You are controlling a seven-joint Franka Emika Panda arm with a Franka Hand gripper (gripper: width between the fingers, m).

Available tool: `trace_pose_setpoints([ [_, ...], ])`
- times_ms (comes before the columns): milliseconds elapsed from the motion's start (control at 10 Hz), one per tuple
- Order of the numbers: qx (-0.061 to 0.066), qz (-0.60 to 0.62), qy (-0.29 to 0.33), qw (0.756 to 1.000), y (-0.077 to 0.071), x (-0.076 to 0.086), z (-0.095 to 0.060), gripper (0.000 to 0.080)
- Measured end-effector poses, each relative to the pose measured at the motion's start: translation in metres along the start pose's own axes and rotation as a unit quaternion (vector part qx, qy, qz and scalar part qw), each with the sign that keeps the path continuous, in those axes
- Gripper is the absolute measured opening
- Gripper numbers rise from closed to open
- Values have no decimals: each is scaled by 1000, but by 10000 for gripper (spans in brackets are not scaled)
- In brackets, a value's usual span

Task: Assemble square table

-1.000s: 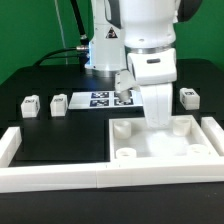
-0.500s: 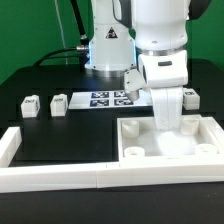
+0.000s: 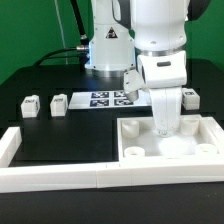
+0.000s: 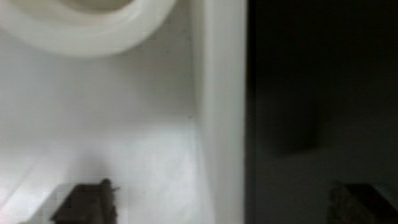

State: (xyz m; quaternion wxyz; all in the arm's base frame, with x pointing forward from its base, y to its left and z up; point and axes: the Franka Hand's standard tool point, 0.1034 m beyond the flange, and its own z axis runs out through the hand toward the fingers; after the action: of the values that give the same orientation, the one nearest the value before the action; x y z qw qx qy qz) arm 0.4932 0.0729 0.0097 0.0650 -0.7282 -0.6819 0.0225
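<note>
Main risk: Your likeliest trouble from here was snagging the rim as the opened jaws withdrew. If the jaws rose with the rim point(image 4: 217, 100) off-centre between them, one side would catch it and twist the square tabletop point(image 3: 180, 147) out of its corner.
Second risk: A snag on this one edge could have tipped the tray, because the edge sat far from its middle.
Jaws: Yours stood wide apart and held nothing. One fingertip point(image 4: 89, 200) hung inside the tray and the other over the dark table point(image 3: 60, 135), with the rim between them and a gap on each side.
Contact: You could not tell whether the tips touched the tray floor.
Tabletop: It lay at the exterior view's right, tucked against the white border wall point(image 3: 60, 178), with the arm down over its far edge.
Socket: A round corner socket point(image 4: 107, 25) showed near the jaws.
Legs: Three loose legs lay on the table, the first leg point(image 3: 30, 105) and second leg point(image 3: 58, 102) at the exterior view's left, the third leg point(image 3: 188, 97) behind the tray.
</note>
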Motion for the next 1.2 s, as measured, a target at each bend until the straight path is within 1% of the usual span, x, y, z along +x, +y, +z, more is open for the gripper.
trace_pose_setpoints([
  [100,0,0,0,1000,0,0,0,636],
  [200,0,0,0,1000,0,0,0,646],
  [700,0,1,0,1000,0,-1,0,649],
  [800,-1,14,0,1000,0,0,-2,649],
  [900,-9,45,-2,999,-3,2,-12,649],
  [1000,-14,88,-6,996,-13,5,-19,649],
  [1100,-15,142,-11,990,-23,12,-26,649],
  [1200,-15,196,-16,980,-31,23,-33,649],
])
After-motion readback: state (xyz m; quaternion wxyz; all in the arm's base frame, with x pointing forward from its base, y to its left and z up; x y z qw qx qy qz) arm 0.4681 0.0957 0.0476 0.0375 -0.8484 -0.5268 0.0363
